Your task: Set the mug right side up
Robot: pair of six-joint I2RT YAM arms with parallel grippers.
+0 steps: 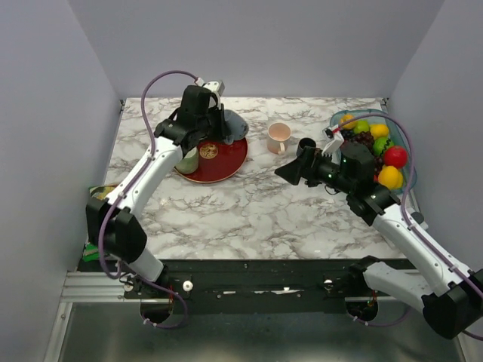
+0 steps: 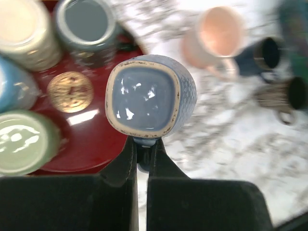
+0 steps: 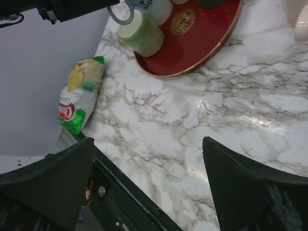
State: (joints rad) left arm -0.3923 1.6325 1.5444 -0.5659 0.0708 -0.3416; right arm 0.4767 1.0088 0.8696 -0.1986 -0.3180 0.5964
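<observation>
My left gripper (image 2: 143, 144) is shut on the handle of a blue-grey mug (image 2: 149, 94) and holds it over the right edge of the red tray (image 2: 91, 144). A glossy blue face ringed in beige, which looks like the mug's flat base, points at the wrist camera. In the top view the mug (image 1: 236, 127) sits just right of my left gripper (image 1: 226, 133). My right gripper (image 1: 290, 172) is open and empty over the middle of the table, as the right wrist view (image 3: 149, 144) also shows.
The tray (image 1: 226, 167) also carries a cream mug (image 2: 24, 31), a grey mug (image 2: 86, 21), a light blue mug (image 2: 14, 89) and a green mug (image 2: 24, 142). A pink mug (image 1: 278, 137) and a dark mug (image 1: 307, 143) stand right of it. A fruit bowl (image 1: 408, 170) is far right, a snack bag (image 3: 77, 94) at the left edge.
</observation>
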